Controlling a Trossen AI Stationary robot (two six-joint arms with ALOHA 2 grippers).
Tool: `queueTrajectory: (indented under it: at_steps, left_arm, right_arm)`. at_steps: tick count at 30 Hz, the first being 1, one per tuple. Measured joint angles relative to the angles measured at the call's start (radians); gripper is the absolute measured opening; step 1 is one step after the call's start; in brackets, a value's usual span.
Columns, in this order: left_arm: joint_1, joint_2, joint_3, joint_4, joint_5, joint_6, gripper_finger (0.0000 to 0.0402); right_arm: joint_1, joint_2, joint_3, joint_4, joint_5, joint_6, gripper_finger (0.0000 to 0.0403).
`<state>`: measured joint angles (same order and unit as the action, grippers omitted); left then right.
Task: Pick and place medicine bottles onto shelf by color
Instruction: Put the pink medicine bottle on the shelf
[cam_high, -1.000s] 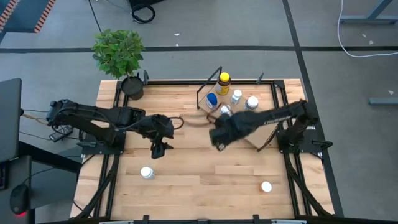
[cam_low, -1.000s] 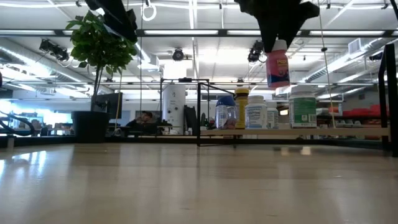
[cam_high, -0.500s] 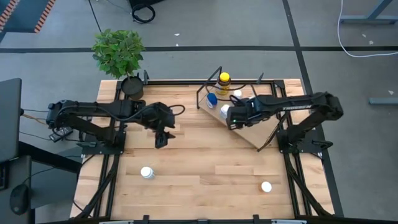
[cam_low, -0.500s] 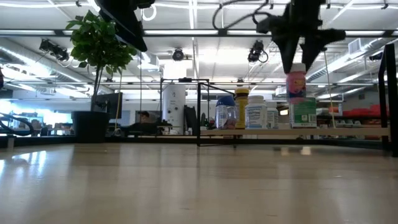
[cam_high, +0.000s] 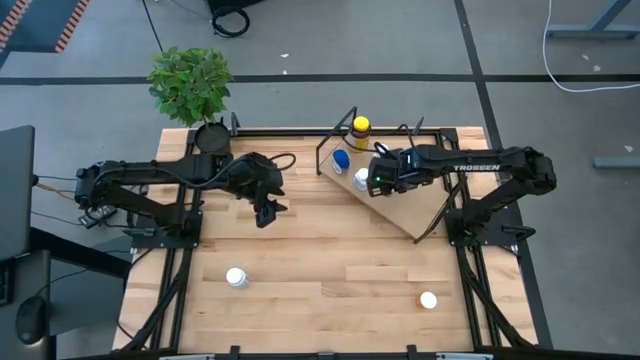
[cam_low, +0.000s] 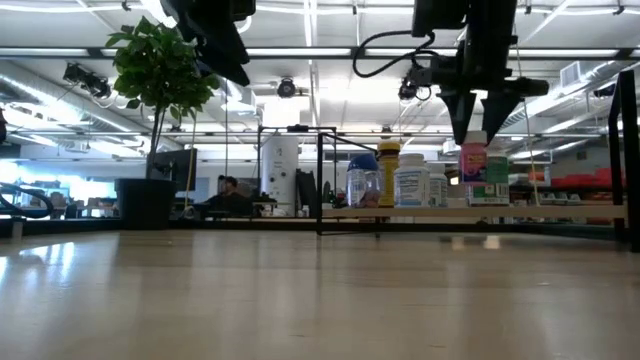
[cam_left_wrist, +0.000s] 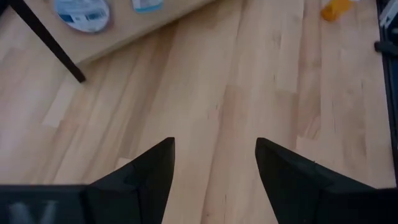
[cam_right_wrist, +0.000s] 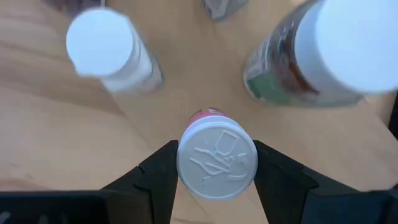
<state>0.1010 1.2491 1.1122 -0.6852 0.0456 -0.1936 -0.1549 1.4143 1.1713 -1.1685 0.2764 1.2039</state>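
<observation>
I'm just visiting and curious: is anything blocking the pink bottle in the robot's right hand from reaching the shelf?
Nothing visible blocks it. The right hand grips the pink bottle by its white cap, right over the shelf. A green-labelled bottle and a small white bottle stand close by on either side, with bare board between them.

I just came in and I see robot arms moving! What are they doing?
The right tool is holding a small pink bottle with a white cap and setting it down on the light-wood shelf, next to other little bottles, like the amber one with a yellow cap. The left tool is open and empty, hovering over the wooden table. Two white-capped bottles wait on the table.
</observation>
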Motion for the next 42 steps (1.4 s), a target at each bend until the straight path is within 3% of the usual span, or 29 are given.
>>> queueTrajectory:
  at_steps: [13, 29, 42]
  left_arm:
    - [0.104, 0.001, 0.0, 0.032, 0.0, -0.004, 0.0231]
    - [0.112, 0.002, 0.0, 0.032, 0.0, 0.022, 0.0231]
    - [0.108, 0.002, 0.0, 0.032, 0.0, 0.003, 0.0231]
  right_arm:
    - [-0.094, 0.0, 0.0, 0.028, -0.079, -0.097, 0.0192]
    - [-0.01, 0.0, 0.0, 0.041, -0.046, 0.057, 0.0193]
    - [-0.017, 0.001, 0.0, 0.038, -0.049, 0.082, 0.0193]
